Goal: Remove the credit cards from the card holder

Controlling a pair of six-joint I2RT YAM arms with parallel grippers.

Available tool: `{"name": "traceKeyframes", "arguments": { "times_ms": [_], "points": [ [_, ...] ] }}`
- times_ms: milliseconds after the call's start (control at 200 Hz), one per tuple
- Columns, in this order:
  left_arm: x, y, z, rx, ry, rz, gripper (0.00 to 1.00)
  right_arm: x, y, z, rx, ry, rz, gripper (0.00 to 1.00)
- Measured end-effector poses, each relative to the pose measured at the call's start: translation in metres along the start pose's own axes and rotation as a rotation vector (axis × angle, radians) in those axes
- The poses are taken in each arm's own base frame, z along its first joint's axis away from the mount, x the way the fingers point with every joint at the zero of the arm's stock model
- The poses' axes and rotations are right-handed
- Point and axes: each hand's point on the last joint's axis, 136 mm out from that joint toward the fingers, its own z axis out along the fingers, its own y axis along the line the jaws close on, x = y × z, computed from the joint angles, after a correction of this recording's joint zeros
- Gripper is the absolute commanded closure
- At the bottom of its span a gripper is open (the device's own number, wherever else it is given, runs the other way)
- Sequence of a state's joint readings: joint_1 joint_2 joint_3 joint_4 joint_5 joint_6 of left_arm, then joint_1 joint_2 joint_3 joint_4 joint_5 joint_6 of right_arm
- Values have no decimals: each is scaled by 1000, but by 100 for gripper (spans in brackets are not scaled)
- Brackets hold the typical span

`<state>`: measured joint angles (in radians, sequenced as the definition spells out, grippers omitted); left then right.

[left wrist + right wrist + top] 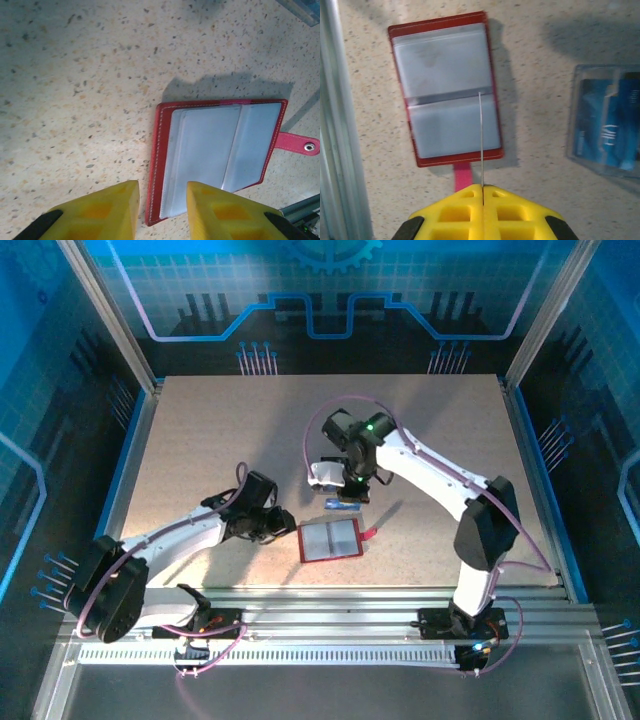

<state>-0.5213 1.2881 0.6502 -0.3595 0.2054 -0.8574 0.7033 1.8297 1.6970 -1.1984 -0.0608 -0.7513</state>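
Top external view: the card holder (330, 540) lies open at lower centre, just above the near rail (350, 596), with open table (200, 430) across the upper left. Your left gripper (161, 194) is partly open at the holder's corner, gripping nothing. Your right gripper (482, 189) is pinched tight on a thin card (480, 135), seen edge-on; a blue card (607, 132) lies at frame right
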Motion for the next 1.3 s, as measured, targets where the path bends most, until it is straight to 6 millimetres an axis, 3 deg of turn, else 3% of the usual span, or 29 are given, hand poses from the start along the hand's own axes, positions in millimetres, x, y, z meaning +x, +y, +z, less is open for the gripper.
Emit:
{"name": "traceKeyframes", "arguments": {
  "times_ms": [325,730,996,1296],
  "points": [
    [1,8,-2,-11,-1,-17,69,-13,-64,3,-1,2,-9,100],
    [0,11,-2,-12,-5,-26,68,-7,-110,26,-39,26,4,100],
    [0,13,-2,-15,-4,-29,68,8,-117,53,-99,67,19,100],
    [0,14,-2,-16,-5,-31,68,10,-117,57,-110,68,15,100]
  ]
}}
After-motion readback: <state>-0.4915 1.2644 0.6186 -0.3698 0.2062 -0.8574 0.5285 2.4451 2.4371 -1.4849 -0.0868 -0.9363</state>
